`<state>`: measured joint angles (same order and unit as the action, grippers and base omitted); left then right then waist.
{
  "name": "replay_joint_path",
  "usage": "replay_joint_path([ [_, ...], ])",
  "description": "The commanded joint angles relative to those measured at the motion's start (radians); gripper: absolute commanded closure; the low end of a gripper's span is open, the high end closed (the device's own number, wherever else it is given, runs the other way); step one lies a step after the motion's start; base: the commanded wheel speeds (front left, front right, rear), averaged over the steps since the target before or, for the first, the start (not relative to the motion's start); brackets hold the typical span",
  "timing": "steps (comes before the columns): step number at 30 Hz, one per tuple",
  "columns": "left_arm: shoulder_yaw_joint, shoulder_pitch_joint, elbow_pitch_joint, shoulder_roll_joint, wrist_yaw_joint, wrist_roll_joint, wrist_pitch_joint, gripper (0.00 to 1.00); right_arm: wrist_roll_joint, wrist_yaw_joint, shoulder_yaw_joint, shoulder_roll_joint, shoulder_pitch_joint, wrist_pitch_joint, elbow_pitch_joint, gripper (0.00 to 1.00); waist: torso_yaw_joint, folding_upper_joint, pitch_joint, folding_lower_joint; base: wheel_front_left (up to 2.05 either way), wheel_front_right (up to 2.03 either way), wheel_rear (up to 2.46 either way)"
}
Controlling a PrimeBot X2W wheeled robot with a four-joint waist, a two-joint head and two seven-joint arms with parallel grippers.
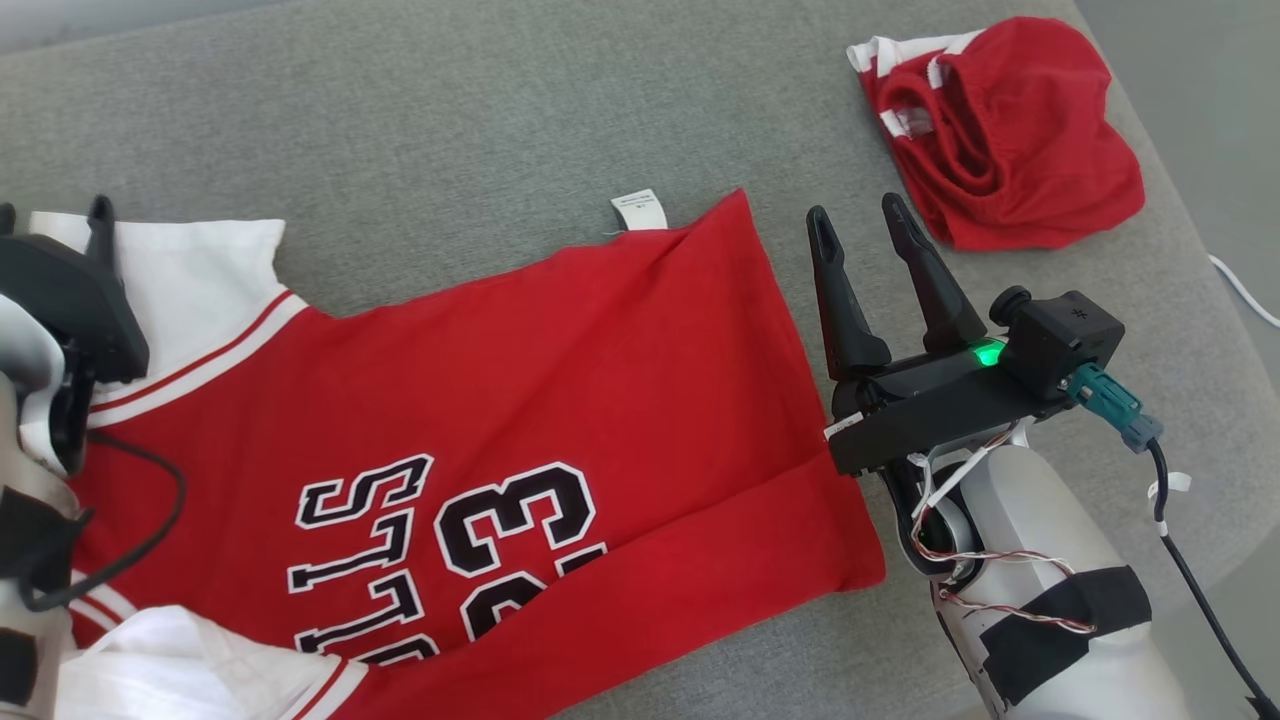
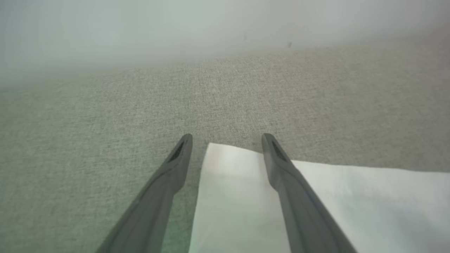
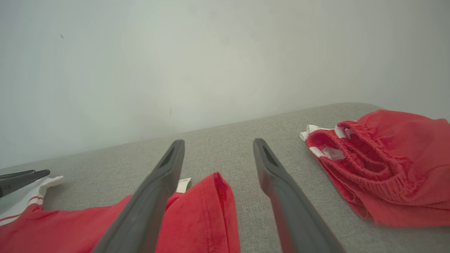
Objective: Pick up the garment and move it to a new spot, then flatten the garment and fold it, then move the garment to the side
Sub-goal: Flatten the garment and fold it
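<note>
The garment [image 1: 600, 400], a red jersey with white sleeves and black lettering, lies spread sideways on the grey cushion [image 1: 450, 120]. Its near edge is folded over and its hem faces right. My left gripper [image 1: 52, 212] hovers open at the far left over one white sleeve [image 2: 239, 196], whose corner shows between the fingers [image 2: 299, 218]. My right gripper [image 1: 855, 210] stands open just right of the hem, holding nothing. The jersey's far hem corner [image 3: 207, 218] with its white tag [image 3: 183, 184] lies to the left of the right fingers [image 3: 147, 207].
A smaller all-red garment [image 1: 1000, 130] with white-striped edging lies crumpled at the back right, close beyond my right gripper. The cushion's right edge runs just past it, with a white cable [image 1: 1245, 290] beyond. Bare cushion stretches behind the jersey.
</note>
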<state>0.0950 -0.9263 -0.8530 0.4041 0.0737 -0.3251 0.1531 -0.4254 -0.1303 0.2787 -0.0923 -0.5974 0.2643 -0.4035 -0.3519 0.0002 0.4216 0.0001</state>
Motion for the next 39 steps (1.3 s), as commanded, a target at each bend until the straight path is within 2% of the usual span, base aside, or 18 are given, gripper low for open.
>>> replay_joint_path([
  [1, -0.01, -0.008, -0.008, -0.007, -0.001, -0.022, 0.0, 0.0, 0.0, -0.001, 0.0, -0.001, 0.0, 0.002, 0.001, 0.0, 0.006, -0.0002, -0.004, -0.0001, 0.0, 0.0, 0.0],
  [10, -0.02, -0.019, -0.072, -0.038, 0.01, -0.075, 0.058, 0.0, -0.005, -0.001, 0.01, -0.001, 0.0, 0.002, -0.011, 0.0, 0.022, -0.0002, -0.009, -0.0001, 0.0, 0.0, 0.0],
  [12, -0.025, -0.026, -0.082, -0.04, 0.013, -0.085, 0.063, 0.6, -0.006, -0.001, 0.014, 0.0, -0.006, 0.002, -0.016, 0.0, 0.019, -0.0002, -0.008, -0.0001, 0.0, 0.0, 0.0],
  [13, -0.03, -0.029, -0.086, -0.041, 0.014, -0.093, 0.06, 1.0, -0.007, -0.001, 0.018, 0.0, -0.009, 0.002, -0.023, 0.0, 0.018, -0.0002, -0.008, -0.0001, 0.0, 0.0, 0.0],
  [18, -0.022, -0.036, -0.089, -0.045, 0.023, -0.1, 0.02, 1.0, -0.046, -0.001, 0.086, -0.011, -0.052, 0.002, -0.152, 0.0, 0.027, -0.0002, -0.026, -0.0001, 0.0, 0.0, 0.0],
  [25, -0.005, -0.032, -0.055, -0.089, 0.041, -0.122, -0.077, 1.0, -0.138, -0.001, 0.126, -0.04, -0.18, -0.057, -0.379, 0.0, 0.095, -0.0002, -0.061, -0.0001, 0.0, 0.0, 0.0],
  [32, 0.031, -0.007, 0.012, -0.13, 0.053, -0.146, -0.123, 1.0, -0.239, -0.001, 0.137, -0.051, -0.282, -0.124, -0.532, 0.0, 0.165, -0.0002, -0.07, -0.0001, 0.0, 0.0, 0.0],
  [36, 0.051, 0.006, 0.04, -0.142, 0.056, -0.156, -0.125, 1.0, -0.256, -0.001, 0.148, -0.056, -0.321, -0.141, -0.582, 0.0, 0.186, -0.0002, -0.07, -0.0001, 0.0, 0.0, 0.0],
  [37, 0.055, 0.009, 0.05, -0.145, 0.057, -0.161, -0.126, 1.0, -0.26, -0.001, 0.153, -0.059, -0.327, -0.15, -0.604, 0.56, 0.192, -0.0002, -0.07, -0.0001, 0.0, 0.0, 0.0],
  [38, 0.06, 0.01, 0.057, -0.148, 0.057, -0.164, -0.127, 1.0, -0.262, -0.001, 0.154, -0.062, -0.331, -0.157, -0.629, 0.66, 0.197, -0.0002, -0.07, -0.0001, 0.0, 0.0, 0.0],
  [39, 0.064, 0.01, 0.064, -0.15, 0.057, -0.167, -0.126, 1.0, -0.261, -0.001, 0.155, -0.067, -0.341, -0.155, -0.649, 1.0, 0.202, -0.0002, -0.069, -0.0001, 0.0, 0.0, 0.0],
])
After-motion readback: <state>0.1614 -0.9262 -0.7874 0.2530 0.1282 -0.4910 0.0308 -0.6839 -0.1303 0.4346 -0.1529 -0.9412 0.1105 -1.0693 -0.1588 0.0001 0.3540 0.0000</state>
